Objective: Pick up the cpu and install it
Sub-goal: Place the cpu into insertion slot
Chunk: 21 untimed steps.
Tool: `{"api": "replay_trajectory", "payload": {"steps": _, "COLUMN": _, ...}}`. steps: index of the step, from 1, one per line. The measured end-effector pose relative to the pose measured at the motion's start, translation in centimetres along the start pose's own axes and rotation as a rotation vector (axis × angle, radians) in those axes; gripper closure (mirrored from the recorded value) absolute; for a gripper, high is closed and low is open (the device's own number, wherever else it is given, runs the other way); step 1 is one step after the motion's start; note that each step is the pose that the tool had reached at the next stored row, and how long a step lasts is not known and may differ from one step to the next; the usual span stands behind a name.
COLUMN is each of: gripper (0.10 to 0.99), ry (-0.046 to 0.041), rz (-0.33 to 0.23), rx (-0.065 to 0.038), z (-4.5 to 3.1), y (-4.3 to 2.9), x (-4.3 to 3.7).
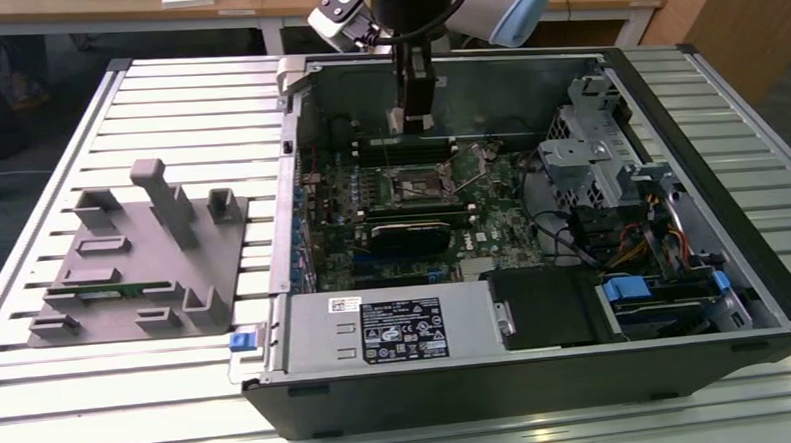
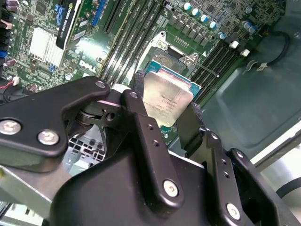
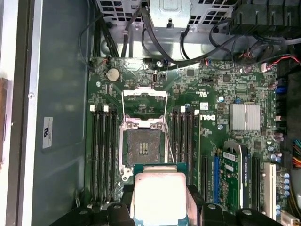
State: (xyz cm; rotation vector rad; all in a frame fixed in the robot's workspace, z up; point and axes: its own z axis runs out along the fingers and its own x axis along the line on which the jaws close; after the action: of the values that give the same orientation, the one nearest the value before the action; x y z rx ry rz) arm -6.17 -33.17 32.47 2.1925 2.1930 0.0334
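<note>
- Because the cpu (image 3: pixel 159 195) had to drop flat into the open socket (image 3: pixel 142 148), the hand (image 1: pixel 414 111) was clamped on two of its opposite edges, silver top facing the wrist.
- In the exterior view, the arm (image 1: pixel 412 51) pointed straight down into the computer case (image 1: pixel 509 377), with the hand at twelve o'clock of the socket and the cpu not yet seated.

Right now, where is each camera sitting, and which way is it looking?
Exterior view: off the arm, above, looking down into the open black computer case; the arm's black claw reaches in.
Second wrist view: on the arm, looking slantwise past the claw's black fingers at the small square silver-topped cpu they grip.
First wrist view: on the arm, looking straight down at the green motherboard and open socket; claw parts show.
Both wrist views share the cpu and motherboard.
</note>
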Motion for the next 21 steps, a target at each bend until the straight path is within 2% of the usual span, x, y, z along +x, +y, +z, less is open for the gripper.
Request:
{"api": "replay_trajectory", "payload": {"steps": 7, "gripper": 0.561, "ry": -0.0006, "rz": 0.013, "rx": 0.000, "z": 1.17, "y": 0.19, "x": 0.21}}
{"api": "replay_trajectory", "payload": {"steps": 11, "gripper": 0.561, "ry": -0.0005, "rz": 0.012, "rx": 0.000, "z": 1.94, "y": 0.93, "x": 0.35}}
{"api": "replay_trajectory", "payload": {"steps": 13, "gripper": 0.561, "ry": -0.0006, "rz": 0.012, "rx": 0.000, "z": 2.23, "y": 1.06, "x": 0.38}}
{"api": "replay_trajectory", "payload": {"steps": 21, "gripper": 0.561, "ry": -0.0006, "rz": 0.012, "rx": 0.000, "z": 2.85, "y": 1.22, "x": 0.48}}
